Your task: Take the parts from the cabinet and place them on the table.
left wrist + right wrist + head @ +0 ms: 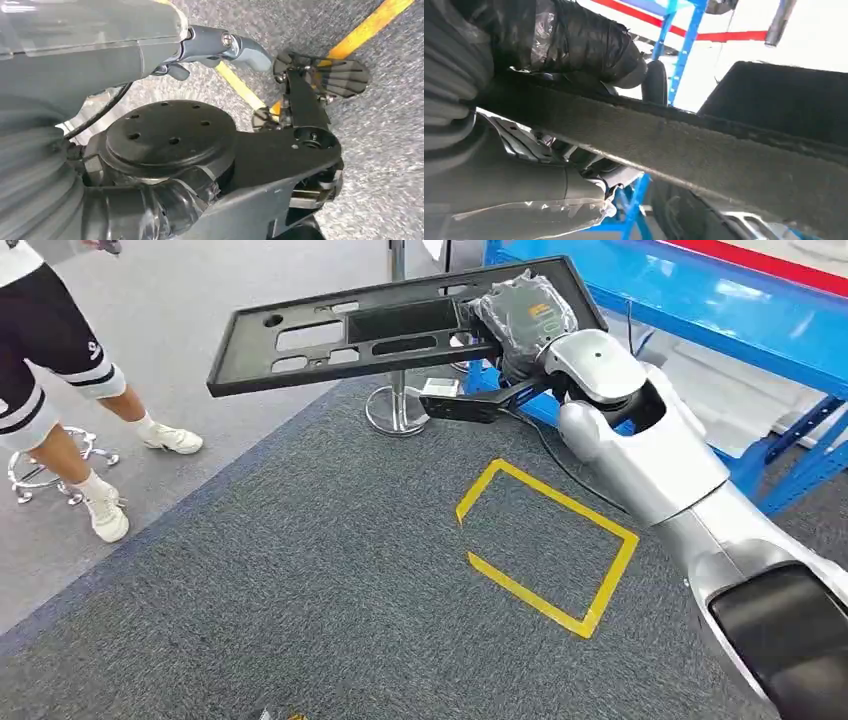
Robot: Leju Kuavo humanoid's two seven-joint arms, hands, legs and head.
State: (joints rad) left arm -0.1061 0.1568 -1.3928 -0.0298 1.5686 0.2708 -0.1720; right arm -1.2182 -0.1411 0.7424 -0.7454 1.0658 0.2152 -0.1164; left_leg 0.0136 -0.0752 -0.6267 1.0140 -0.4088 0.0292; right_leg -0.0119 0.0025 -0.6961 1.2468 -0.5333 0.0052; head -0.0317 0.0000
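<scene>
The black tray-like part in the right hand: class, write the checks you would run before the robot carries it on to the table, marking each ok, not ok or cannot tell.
1. Right hand holds the black part: ok, the fingers wrap its edge.
2. Part level: not ok, it tilts slightly in the head view.
3. Person clear of the part's path: cannot tell, they stand near its free end.
4. Blue rack clear of the right arm: ok, apart.
5. Table in sight: cannot tell.
6. Left hand free: ok, it holds nothing.
</scene>
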